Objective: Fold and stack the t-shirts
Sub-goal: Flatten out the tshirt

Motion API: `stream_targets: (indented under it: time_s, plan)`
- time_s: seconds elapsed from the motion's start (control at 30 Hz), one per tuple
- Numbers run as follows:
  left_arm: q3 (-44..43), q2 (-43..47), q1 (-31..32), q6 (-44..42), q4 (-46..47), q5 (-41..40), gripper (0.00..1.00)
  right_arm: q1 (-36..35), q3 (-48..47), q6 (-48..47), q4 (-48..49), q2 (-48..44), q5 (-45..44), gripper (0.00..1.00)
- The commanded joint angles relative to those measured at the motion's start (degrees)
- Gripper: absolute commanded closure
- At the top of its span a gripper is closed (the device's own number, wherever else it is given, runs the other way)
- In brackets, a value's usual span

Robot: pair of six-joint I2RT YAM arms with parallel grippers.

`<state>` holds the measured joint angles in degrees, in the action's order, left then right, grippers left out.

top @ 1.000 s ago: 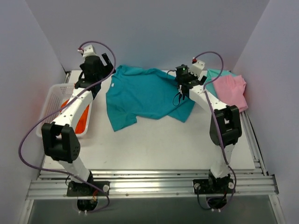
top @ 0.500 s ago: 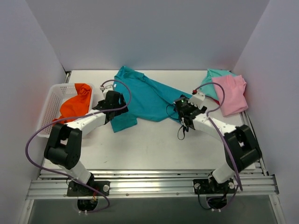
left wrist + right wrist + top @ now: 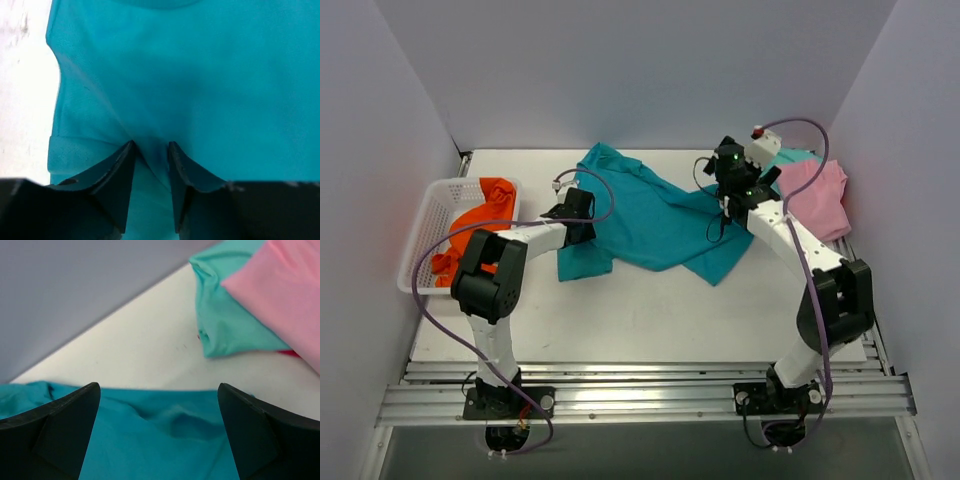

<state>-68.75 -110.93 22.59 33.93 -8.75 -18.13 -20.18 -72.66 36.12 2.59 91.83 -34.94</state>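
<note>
White desk [image 3: 640,310] bears the teal t-shirt [image 3: 650,215], pinched in the narrow left tool [image 3: 151,146], seemingly to flatten it; right tool [image 3: 159,390] wide.

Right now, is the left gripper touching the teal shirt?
Touching. The left wrist view shows it: the left gripper has its two fingers pressed into the teal shirt, with a small ridge of cloth pinched between their tips.
</note>
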Motion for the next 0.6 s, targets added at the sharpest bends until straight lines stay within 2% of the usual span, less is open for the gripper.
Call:
stream_targets:
  time_s: [0.0,0.03,0.07,0.1,0.13,0.17,0.2,0.23,0.3,0.37,0.4,0.43,0.47,0.5,0.53,0.57]
  plan:
    - [-4.81,-4.45,0.53,-1.59,-4.43,0.81,0.60,1.46,-13.34,-6.92,-2.59,8.51,-0.48,0.00]
    - [-4.55,-4.99,0.53,-1.59,-4.34,0.64,0.75,3.03,-24.00,-8.50,-6.94,14.37,-0.39,0.00]
    - [-4.55,-5.95,0.53,-1.59,-4.78,0.29,0.84,4.09,-30.72,-10.70,-9.94,17.99,-0.83,0.00]
    - [-4.81,-6.39,0.44,-1.68,-5.13,0.20,0.90,5.23,-46.79,-11.50,-13.28,25.25,-2.57,0.00]
    - [-4.81,-6.92,0.35,-1.85,-5.39,0.11,0.94,7.42,-55.74,-12.12,-19.66,28.63,-3.81,0.00]
    - [-4.81,-7.54,0.35,-2.11,-5.48,0.20,0.94,8.40,-64.53,-14.47,-21.64,32.15,-4.60,0.00]
    - [-4.73,-7.63,0.26,-2.20,-5.22,0.37,0.94,9.36,-72.28,-15.98,-22.36,36.88,-5.22,0.00]
    - [-3.86,-7.80,0.18,-2.12,-4.79,0.55,0.94,10.16,-80.80,-17.30,-18.71,37.80,-7.23,0.00]
    - [-3.50,-7.98,-0.18,-2.03,-3.82,1.52,0.94,11.57,-78.71,-21.85,-11.68,34.32,-6.99,0.00]
    - [-3.67,-7.46,-0.26,-1.85,-3.99,1.26,0.95,12.36,-68.44,-20.31,-7.43,29.57,-2.69,0.00]
    - [-3.76,-6.93,-0.26,-1.68,-4.16,0.73,0.95,12.36,-63.79,-17.78,-6.55,24.24,-0.76,0.00]
    - [-3.50,-6.23,-0.26,-1.59,-4.25,0.38,0.95,12.19,-53.74,-16.53,-4.80,21.66,4.04,0.00]
    - [-3.23,-4.22,-0.26,-1.33,-4.08,-0.49,0.95,11.23,-48.76,-14.95,-4.27,19.02,5.83,0.02]
    - [-2.71,-2.90,-0.18,-1.15,-3.90,-0.94,0.95,10.18,-43.75,-12.24,-3.74,14.30,7.06,0.03]
    - [-1.40,-1.67,-0.09,-0.80,-3.47,-1.12,0.95,8.69,-33.35,-11.34,-1.04,11.99,7.77,0.04]
    - [-0.60,1.13,0.00,-0.62,-3.12,-1.81,0.95,4.84,-28.20,-10.29,0.12,7.36,7.52,0.04]
